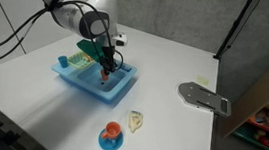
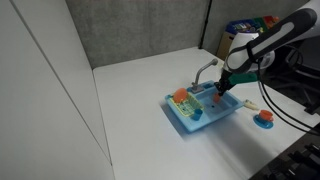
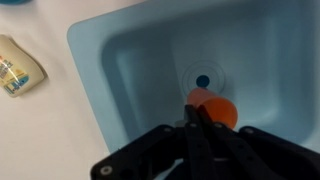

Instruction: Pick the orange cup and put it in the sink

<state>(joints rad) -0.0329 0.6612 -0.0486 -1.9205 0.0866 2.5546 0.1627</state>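
The orange cup [image 3: 215, 106] is small and plain. It hangs in my gripper [image 3: 200, 118] just above the drain [image 3: 203, 81] of the light-blue sink [image 3: 120, 60]. The jaws are shut on the cup's rim. In both exterior views the gripper [image 1: 105, 74] [image 2: 222, 88] reaches down into the basin of the sink [image 1: 74, 80] [image 2: 186, 119]. A sliver of the orange cup [image 1: 106, 80] shows at the fingertips. The grey faucet [image 2: 205, 70] stands at the sink's far edge.
A reddish-orange cup on a blue saucer [image 1: 111, 135] [image 2: 264, 119] sits on the white table near the sink. A pale packet [image 1: 136, 120] [image 3: 18, 65] lies beside it. A yellow-green dish rack [image 2: 181, 96] is on the sink unit. A grey object [image 1: 203, 96] and a cardboard box [image 1: 263, 94] are further off.
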